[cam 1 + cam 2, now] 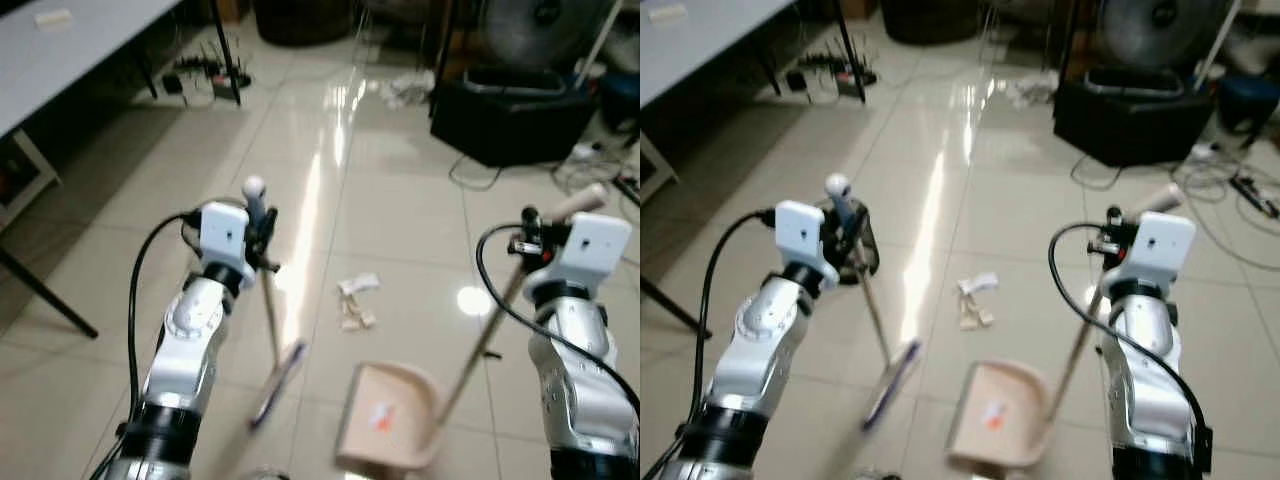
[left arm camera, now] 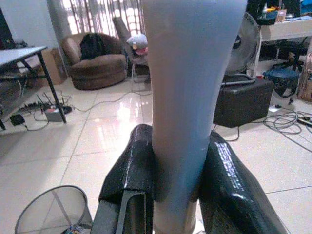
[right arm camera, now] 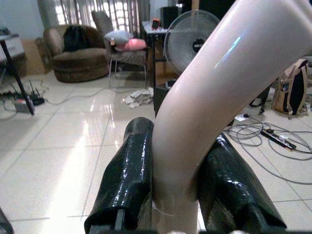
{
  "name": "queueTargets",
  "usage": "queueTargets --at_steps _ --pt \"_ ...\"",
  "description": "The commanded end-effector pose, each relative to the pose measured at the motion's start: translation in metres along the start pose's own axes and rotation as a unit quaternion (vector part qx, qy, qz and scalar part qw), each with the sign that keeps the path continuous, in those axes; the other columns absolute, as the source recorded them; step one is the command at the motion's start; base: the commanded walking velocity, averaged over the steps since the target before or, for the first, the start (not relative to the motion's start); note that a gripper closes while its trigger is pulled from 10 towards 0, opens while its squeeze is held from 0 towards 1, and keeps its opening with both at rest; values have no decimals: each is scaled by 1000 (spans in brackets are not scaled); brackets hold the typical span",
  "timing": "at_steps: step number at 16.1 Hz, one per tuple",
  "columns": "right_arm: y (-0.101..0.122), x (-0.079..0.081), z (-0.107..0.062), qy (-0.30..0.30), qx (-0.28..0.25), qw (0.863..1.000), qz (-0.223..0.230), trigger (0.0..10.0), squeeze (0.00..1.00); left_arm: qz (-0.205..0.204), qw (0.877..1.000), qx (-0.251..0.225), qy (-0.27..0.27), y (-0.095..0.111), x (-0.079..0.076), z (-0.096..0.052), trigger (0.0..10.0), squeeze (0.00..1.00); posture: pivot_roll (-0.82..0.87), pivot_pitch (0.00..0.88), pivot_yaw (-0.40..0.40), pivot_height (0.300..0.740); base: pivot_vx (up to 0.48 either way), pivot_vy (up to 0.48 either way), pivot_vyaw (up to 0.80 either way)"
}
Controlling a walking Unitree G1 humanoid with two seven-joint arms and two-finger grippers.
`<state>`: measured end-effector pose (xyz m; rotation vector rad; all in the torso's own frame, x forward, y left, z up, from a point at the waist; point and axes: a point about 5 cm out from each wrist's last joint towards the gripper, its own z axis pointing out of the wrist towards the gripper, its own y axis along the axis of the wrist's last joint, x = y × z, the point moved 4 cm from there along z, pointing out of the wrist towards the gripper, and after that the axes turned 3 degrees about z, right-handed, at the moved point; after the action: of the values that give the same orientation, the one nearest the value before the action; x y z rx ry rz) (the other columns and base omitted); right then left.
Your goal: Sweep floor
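With the left gripper (image 2: 178,195) clamped on the broom (image 1: 272,330) handle and the right gripper (image 3: 175,195) clamped on the dustpan (image 1: 388,417) handle, a hard stroke risks scattering the paper scraps (image 1: 354,300) lying just beyond the dustpan past its mouth.

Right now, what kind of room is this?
Probably a home living room doubling as a workspace: brown armchair, fan, table with cables underneath, on a tiled floor.
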<state>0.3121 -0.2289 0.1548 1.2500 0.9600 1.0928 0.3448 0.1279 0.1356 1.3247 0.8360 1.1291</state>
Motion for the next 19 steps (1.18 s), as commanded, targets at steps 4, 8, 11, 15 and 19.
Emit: queueTargets --at_steps 4,8,11,15,19 --pt "9 16 3 23 -16 999 34 10000 0 10 1000 -14 10 7 6 1 10000 0 -45 42 52 740 335 0 -309" --pt "13 20 8 32 -23 999 29 10000 0 12 1000 -16 11 8 5 3 10000 0 -35 53 45 740 337 0 -567" --pt "21 23 12 39 -35 998 30 10000 0 31 999 -27 -1 19 5 7 10000 0 5 90 43 740 337 0 0" --pt "10 31 5 47 -26 998 33 10000 0 32 999 -20 12 14 10 -3 10000 0 20 74 33 740 337 0 0" --pt "19 37 15 69 -43 996 35 10000 0 29 999 -26 38 16 17 -4 10000 0 20 59 19 740 337 0 0"
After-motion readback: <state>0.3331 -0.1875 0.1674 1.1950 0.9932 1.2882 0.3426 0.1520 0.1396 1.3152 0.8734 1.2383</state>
